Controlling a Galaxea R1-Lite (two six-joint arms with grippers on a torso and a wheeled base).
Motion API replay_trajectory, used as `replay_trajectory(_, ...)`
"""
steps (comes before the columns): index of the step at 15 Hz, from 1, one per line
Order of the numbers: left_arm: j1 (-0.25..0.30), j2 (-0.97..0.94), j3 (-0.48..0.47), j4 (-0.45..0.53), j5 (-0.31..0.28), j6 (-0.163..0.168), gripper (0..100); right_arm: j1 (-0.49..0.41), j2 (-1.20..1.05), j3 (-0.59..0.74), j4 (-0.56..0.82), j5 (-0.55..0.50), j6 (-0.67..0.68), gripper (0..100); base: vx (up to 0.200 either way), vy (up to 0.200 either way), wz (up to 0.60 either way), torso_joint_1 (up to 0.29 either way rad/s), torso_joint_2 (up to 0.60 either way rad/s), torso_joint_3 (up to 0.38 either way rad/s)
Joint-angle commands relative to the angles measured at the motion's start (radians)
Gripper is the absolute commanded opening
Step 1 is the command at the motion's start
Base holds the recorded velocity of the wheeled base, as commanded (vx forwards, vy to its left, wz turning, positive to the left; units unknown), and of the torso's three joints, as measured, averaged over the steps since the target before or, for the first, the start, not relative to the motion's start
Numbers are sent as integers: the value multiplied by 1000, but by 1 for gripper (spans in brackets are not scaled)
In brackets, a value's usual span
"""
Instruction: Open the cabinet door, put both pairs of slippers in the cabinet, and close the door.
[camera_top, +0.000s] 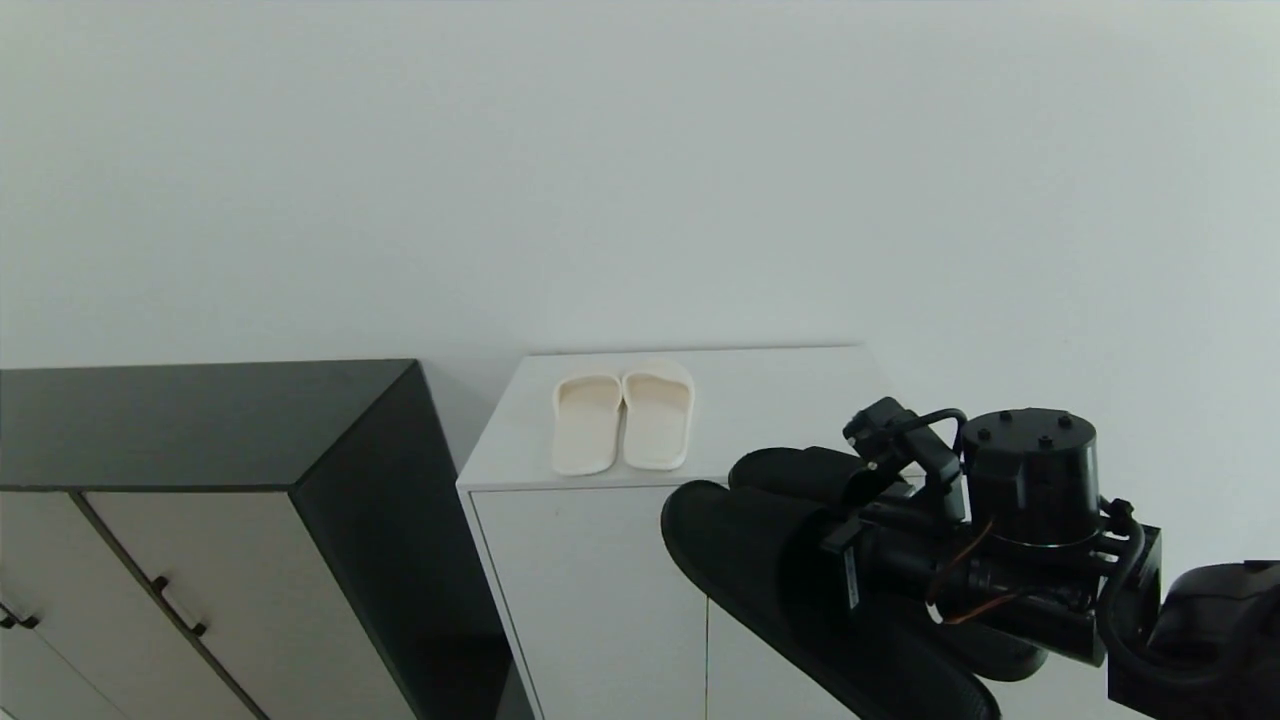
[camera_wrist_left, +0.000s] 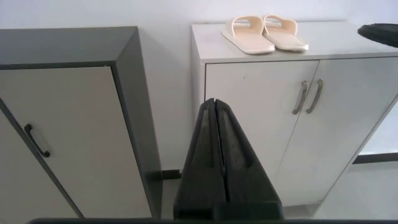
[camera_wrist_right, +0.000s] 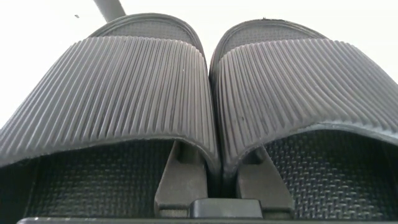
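Observation:
A cream pair of slippers (camera_top: 622, 418) (camera_wrist_left: 265, 33) lies side by side on top of the white cabinet (camera_top: 590, 580) (camera_wrist_left: 261, 106). Its two doors are closed, and their handles (camera_wrist_left: 309, 96) meet at the middle. A black pair of slippers (camera_top: 760, 550) (camera_wrist_right: 211, 93) hangs in the air before the cabinet's upper right front. My right gripper (camera_top: 850, 520) (camera_wrist_right: 217, 180) is shut on it, with its fingers (camera_wrist_right: 180, 180) under the straps pinching the inner sides together. One black toe (camera_wrist_left: 379, 31) juts in over the cabinet's top edge. My left gripper (camera_wrist_left: 216, 106) is shut and empty, low and well back from the cabinets.
A black cabinet (camera_top: 200, 420) (camera_wrist_left: 62, 46) with pale doors and dark handles (camera_top: 180, 605) stands left of the white one, with a narrow gap between them. A plain white wall runs behind both. Bare floor lies in front of the white cabinet (camera_wrist_left: 367, 186).

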Motion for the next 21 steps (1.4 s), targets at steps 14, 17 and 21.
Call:
replay_trajectory(14,1,2,0,0,0,1,0,-3,-10,43,-2,11,1,0,0,-86,0,2,2,1)
replay_trajectory(17,1,2,0,0,0,1,0,-3,-13,47,-4,14,-2,0,0,0,0,0,0,0)
replay_trajectory(21,1,2,0,0,2,1,0,-3,-12,53,-4,16,-4,0,0,0,0,0,0,0)
